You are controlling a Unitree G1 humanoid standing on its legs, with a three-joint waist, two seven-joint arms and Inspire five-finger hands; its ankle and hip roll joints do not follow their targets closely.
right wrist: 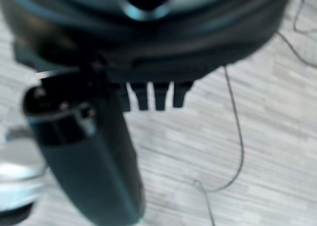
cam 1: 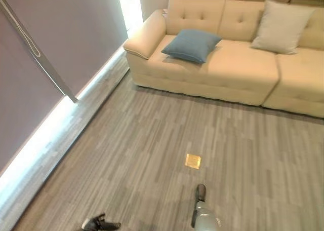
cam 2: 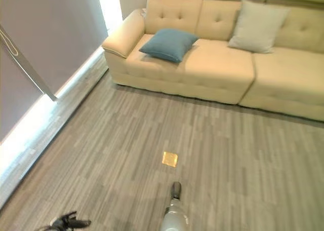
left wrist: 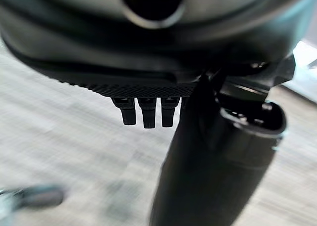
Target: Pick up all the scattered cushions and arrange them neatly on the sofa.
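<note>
A flat blue square cushion is seen lying at 12 o'clock on the seat of the cream tufted leather sofa, and a beige cushion is propped against its backrest at 1 o'clock. No cushion is held. The left hand and right hand are hung with fingers straight, apart and empty. The grey wood-plank floor must be searched next.

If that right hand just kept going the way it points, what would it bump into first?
Likely the small brass floor plate, lying ahead of the right hand; beyond it, the sofa. Depth is unclear, so it may pass above the plate.
</note>
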